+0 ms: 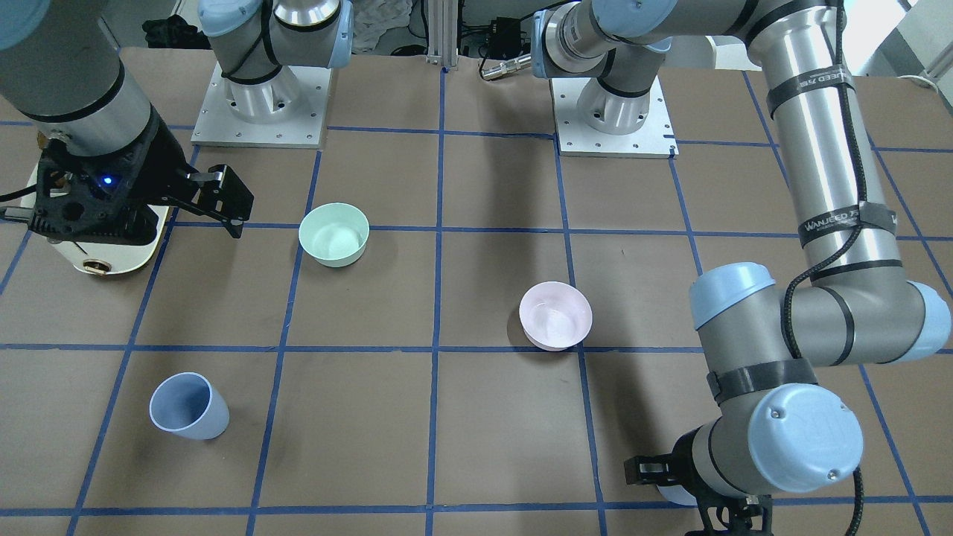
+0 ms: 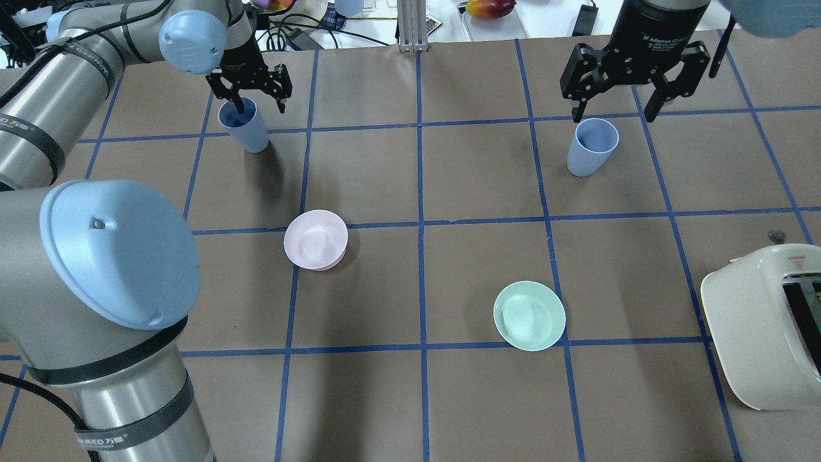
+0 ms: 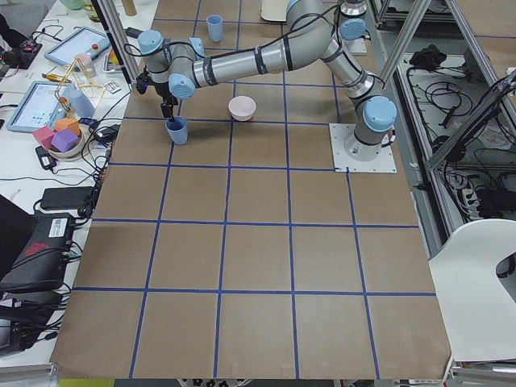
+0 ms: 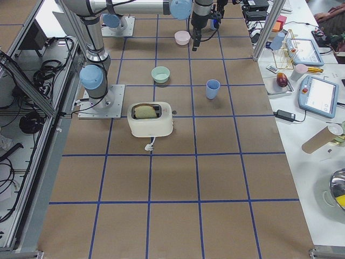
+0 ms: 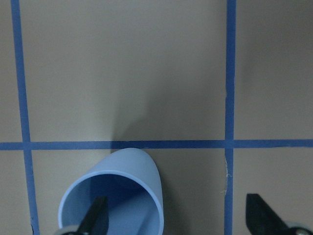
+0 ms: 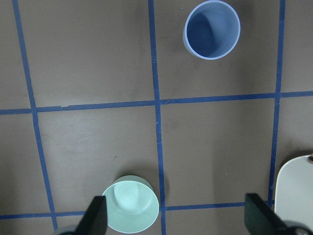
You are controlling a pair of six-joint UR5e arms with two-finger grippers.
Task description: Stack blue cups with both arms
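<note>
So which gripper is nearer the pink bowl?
Left. The left gripper is at the blue cup beyond the pink bowl; the right gripper hangs near the other cup, across the table.

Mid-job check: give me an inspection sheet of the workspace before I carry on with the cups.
Surface: brown table, blue tape grid.
Job's things: left cup and right cup, both blue, upright, far apart, not stacked.
Clutter: pink bowl, mint green bowl, toaster.
Grippers: left gripper open, one of its fingers above left cup's opening, the other off to the side; right gripper open, raised, holding nothing.
Cables: black cable along left arm; toaster cord on the table.
Surroundings: side bench holding a tablet.
</note>
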